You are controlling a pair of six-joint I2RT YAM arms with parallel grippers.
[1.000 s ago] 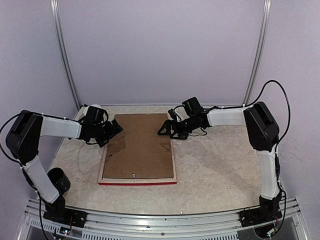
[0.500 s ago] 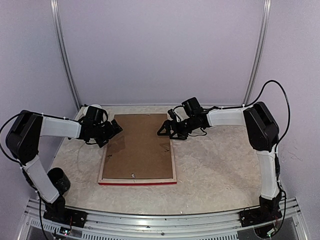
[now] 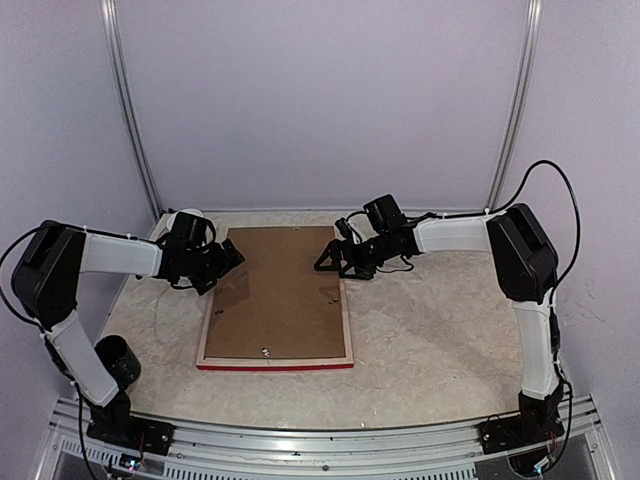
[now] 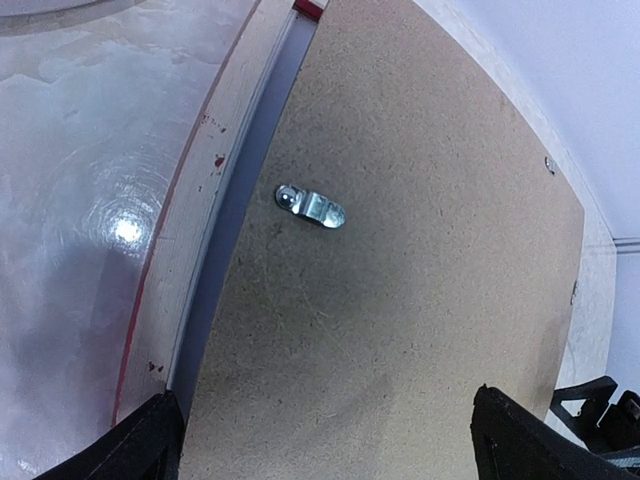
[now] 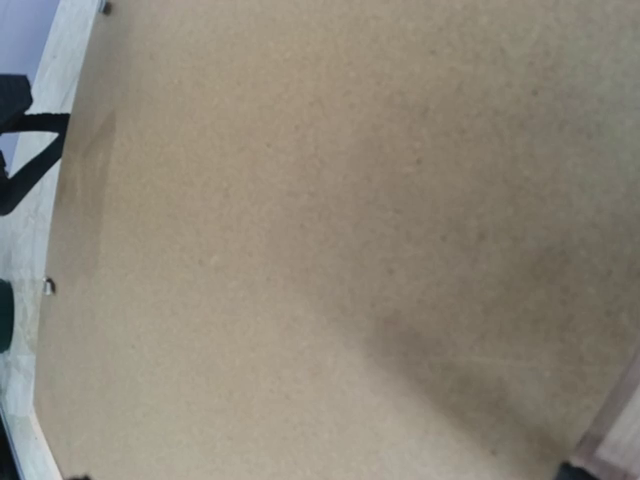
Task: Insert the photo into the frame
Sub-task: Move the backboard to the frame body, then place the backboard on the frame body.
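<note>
The top external camera looks down from high above and behind onto the whole bench (image 3: pixel 430 330). The left wrist camera looks steeply down past the left end effector (image 4: pixel 330 455), close over the brown backing board (image 4: pixel 400 250) just beneath it. The right wrist camera sits nearer still over that same board, which all three views share.

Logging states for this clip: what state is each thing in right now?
Frame: face down, lying flat.
Backing board: lying over the frame's far rim, gap along one side.
Metal clip: turned inward, on the board.
Left hand: open, above the board.
Right hand: open, above the board.
</note>
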